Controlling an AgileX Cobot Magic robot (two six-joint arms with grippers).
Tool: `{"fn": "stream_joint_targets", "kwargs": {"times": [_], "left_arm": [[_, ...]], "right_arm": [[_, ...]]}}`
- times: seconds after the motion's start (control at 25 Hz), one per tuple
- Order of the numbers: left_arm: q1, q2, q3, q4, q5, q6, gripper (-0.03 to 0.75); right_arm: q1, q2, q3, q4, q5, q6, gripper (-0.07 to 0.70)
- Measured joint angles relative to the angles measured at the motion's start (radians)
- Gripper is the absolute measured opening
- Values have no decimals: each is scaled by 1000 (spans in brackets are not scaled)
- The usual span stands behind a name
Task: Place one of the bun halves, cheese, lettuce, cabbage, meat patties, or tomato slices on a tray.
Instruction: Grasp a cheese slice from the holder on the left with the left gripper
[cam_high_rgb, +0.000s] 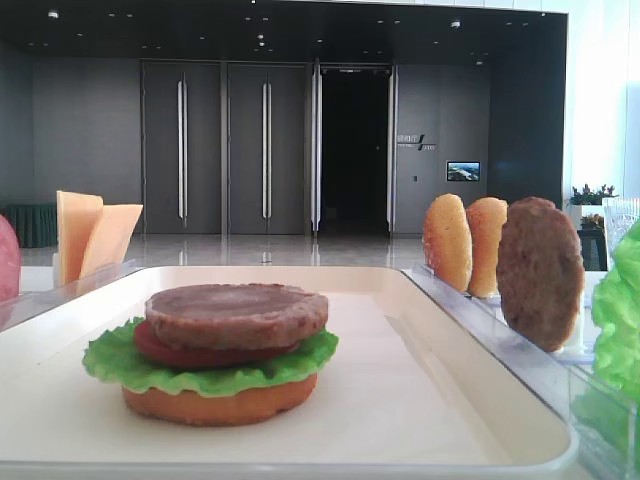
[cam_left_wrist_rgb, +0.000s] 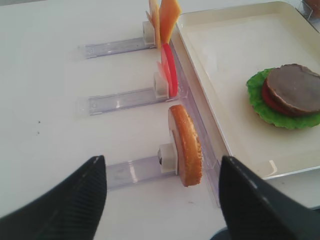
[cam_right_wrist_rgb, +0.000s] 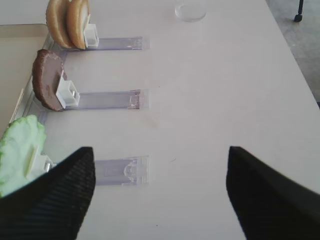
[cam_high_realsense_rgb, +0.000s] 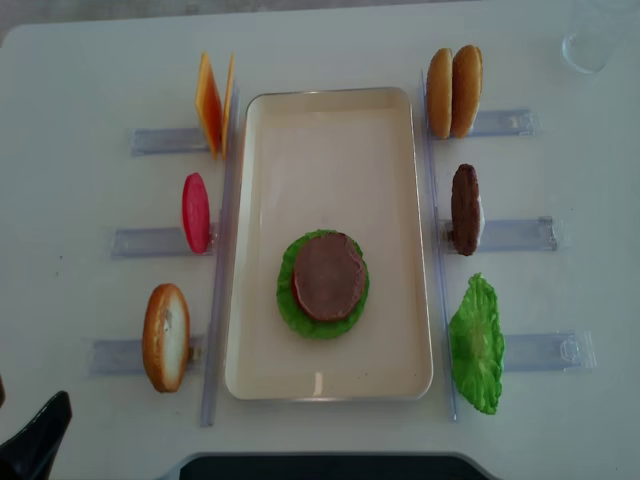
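Observation:
On the cream tray (cam_high_realsense_rgb: 330, 130) lies a stack: bun half (cam_high_rgb: 220, 403), lettuce (cam_high_rgb: 200, 370), tomato slice (cam_high_rgb: 175, 350) and meat patty (cam_high_realsense_rgb: 327, 275) on top. Left of the tray, cheese (cam_high_realsense_rgb: 213, 100), a tomato slice (cam_high_realsense_rgb: 195, 212) and a bun half (cam_left_wrist_rgb: 186, 145) stand upright in racks. Right of it stand two bun halves (cam_high_realsense_rgb: 453, 91), a patty (cam_right_wrist_rgb: 47, 80) and lettuce (cam_high_realsense_rgb: 477, 343). My left gripper (cam_left_wrist_rgb: 162, 159) hangs open in front of the near-left bun half, touching nothing. My right gripper (cam_right_wrist_rgb: 160, 149) is open over bare table beside the lettuce rack.
Clear plastic racks (cam_high_realsense_rgb: 510, 235) run out from both long sides of the tray. A clear glass (cam_high_realsense_rgb: 598, 35) stands at the back right corner. The table's right edge (cam_right_wrist_rgb: 295, 55) shows in the right wrist view. A dark base (cam_high_realsense_rgb: 320, 467) sits at the front edge.

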Motion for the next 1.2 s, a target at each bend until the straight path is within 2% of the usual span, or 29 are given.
{"fn": "stream_joint_targets", "kwargs": {"times": [1.0,1.2], "left_arm": [[0,0,0,0,0,0,535],[0,0,0,0,0,-2,507]], "right_arm": [[0,0,0,0,0,0,518],[0,0,0,0,0,0,518]]}}
